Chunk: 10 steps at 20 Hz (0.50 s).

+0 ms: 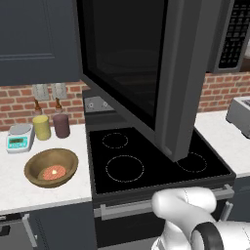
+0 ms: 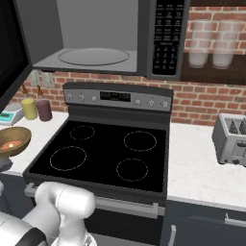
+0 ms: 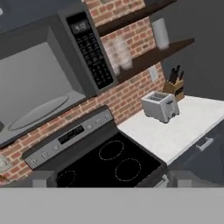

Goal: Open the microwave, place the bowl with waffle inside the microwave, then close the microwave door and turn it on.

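Observation:
The microwave (image 2: 96, 33) hangs over the stove with its grey interior and glass turntable (image 2: 93, 56) exposed and its keypad (image 2: 166, 38) on the right. The microwave door (image 1: 132, 63) stands swung wide open toward the left, out over the stove. On the left counter rests the brown wooden bowl (image 1: 51, 167) with the reddish waffle (image 1: 53, 172) in it. In the right base view the bowl (image 2: 13, 139) sits at the left edge. My gripper (image 3: 113, 181) is open, its fingertips (image 3: 41, 178) wide apart with nothing between them, facing the microwave (image 3: 39, 87) from a distance.
Under the microwave lies the black stove (image 2: 105, 153). Behind the bowl stand a yellow cup (image 1: 41, 127), a maroon cup (image 1: 61, 125) and a small scale (image 1: 19, 137). On the right counter sit a toaster (image 2: 233, 139) and a knife block (image 3: 175, 87). Glasses (image 2: 211, 43) line a shelf.

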Tool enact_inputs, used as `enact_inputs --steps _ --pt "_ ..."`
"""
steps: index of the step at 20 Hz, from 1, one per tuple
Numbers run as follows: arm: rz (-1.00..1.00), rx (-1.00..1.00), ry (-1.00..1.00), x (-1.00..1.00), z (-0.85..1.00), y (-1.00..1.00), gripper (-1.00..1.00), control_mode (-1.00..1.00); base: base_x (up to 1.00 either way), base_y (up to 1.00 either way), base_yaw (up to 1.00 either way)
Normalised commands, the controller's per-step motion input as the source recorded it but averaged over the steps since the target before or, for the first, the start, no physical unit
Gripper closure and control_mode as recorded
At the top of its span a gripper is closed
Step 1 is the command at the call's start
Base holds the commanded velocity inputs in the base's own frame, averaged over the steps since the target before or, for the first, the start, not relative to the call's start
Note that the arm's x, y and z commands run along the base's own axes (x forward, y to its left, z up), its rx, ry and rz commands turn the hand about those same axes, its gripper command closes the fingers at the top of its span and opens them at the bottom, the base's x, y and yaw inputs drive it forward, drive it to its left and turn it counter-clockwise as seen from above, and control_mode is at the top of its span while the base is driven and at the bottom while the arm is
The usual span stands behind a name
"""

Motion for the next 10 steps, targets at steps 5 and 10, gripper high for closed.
enact_inputs --steps 5,10 --pt "0.17 0.12 0.20 1.00 -0.03 -0.60 -1.00 -1.00 0.00 0.00 0.00" --pt "0.36 0.07 0.23 1.00 -0.40 0.16 -1.00 -1.00 0.00 0.00 0.00"
